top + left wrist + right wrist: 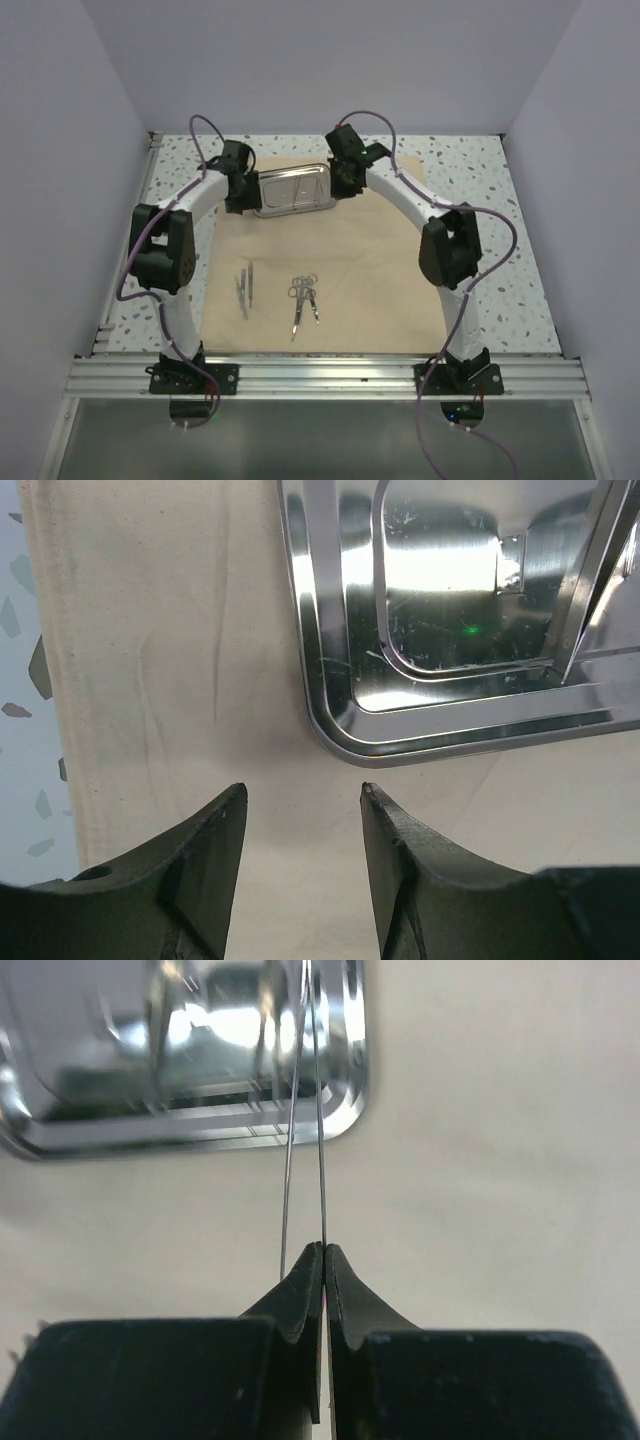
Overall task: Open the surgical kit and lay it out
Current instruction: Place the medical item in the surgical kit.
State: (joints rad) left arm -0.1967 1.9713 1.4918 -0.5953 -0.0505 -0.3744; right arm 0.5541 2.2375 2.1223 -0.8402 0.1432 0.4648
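The beige cloth wrap (370, 290) lies spread open on the table. At its far end sits the shiny steel tray (293, 190). My left gripper (302, 792) hovers open over the cloth (180, 680), just off the tray's rim (330, 680), holding nothing. My right gripper (323, 1248) is shut on a thin silver instrument (320, 1160), seemingly tweezers seen edge-on. It reaches from the fingertips out over the tray's corner (345, 1100). In the top view the grippers flank the tray, left (245, 190) and right (345, 180).
Two thin tweezer-like pieces (245, 288) and a pair of ring-handled instruments (303, 300) lie on the near half of the cloth. Speckled tabletop (480, 170) borders the cloth, with white walls on three sides.
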